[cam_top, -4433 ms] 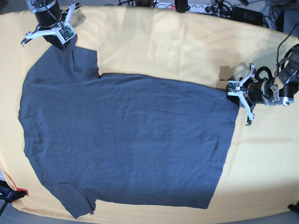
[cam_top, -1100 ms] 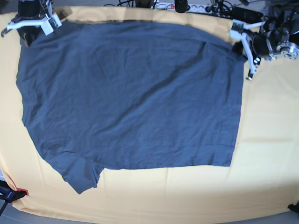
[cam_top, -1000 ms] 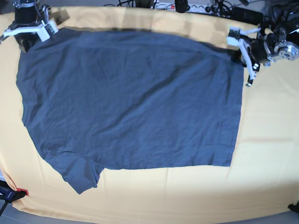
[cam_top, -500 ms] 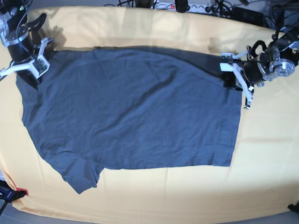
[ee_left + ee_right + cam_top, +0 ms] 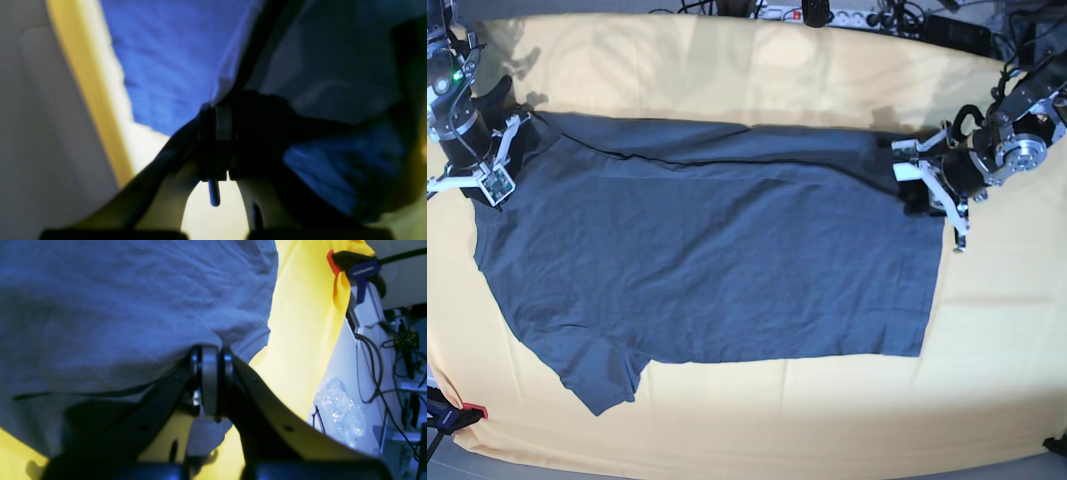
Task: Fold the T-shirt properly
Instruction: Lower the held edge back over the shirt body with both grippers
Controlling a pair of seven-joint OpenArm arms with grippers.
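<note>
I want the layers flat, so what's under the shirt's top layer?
More of the shirt shows past its far edge, with tablecloth beyond. Anything deeper is covered.

The base view is looking steeply down from above, taking in the broad T-shirt (image 5: 717, 260). Both wrist views are peering closely past their gripper tips, sharing T-shirt fabric with it; the left one, being blurred, is perhaps facing a sleeve or hem.

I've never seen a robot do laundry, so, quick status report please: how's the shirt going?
Left gripper: shut on T-shirt. Right gripper: shut on it too. Shirt: spread, upper edge partly folded. Nothing visibly blocking.
</note>
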